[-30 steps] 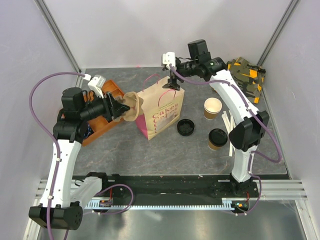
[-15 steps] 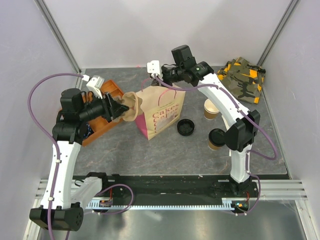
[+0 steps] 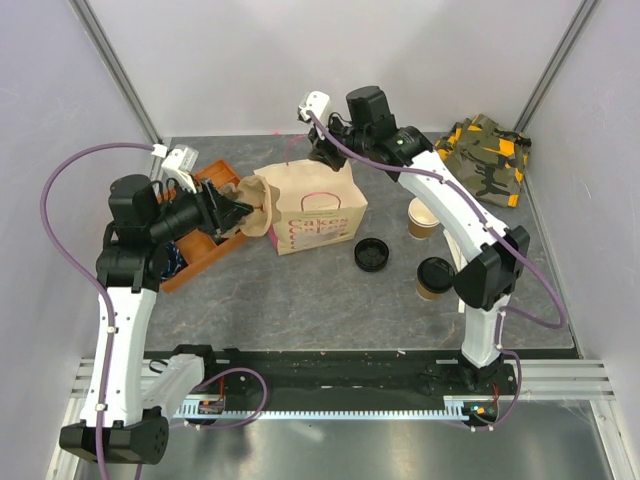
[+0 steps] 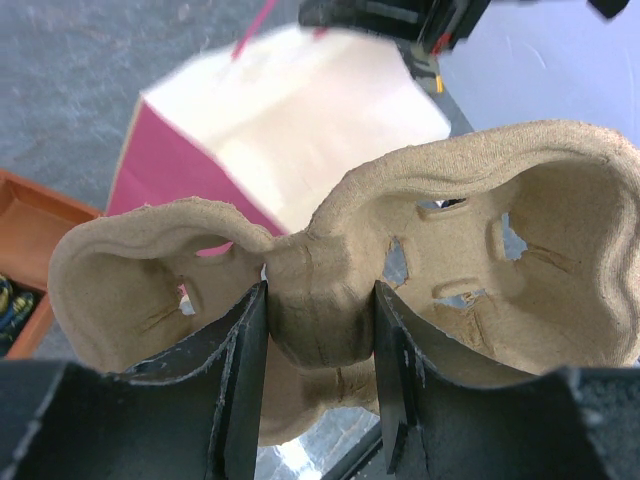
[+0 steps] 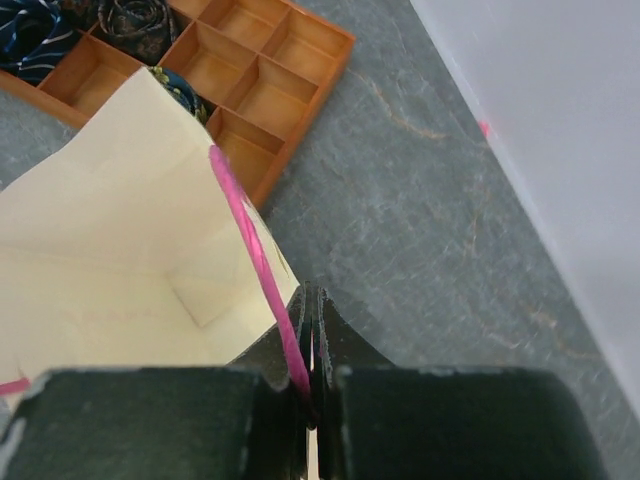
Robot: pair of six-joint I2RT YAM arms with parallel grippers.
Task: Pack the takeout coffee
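Your right claw [image 5: 312, 300] is pressed together, pinching the pink handle [image 5: 250, 250] of the paper bag [image 3: 312, 210], which hangs tilted below it with its mouth open. Your left claw [image 4: 320, 295] grips the middle rib of a pulp cup carrier [image 4: 500, 250], held just beside the bag's open end. The takeout coffee [image 3: 436, 277] stands upright on the table, well apart from the right claw, back toward that arm's base. A loose black lid [image 3: 371, 254] lies between it and the bag, with a lidless cup [image 3: 425, 216] near.
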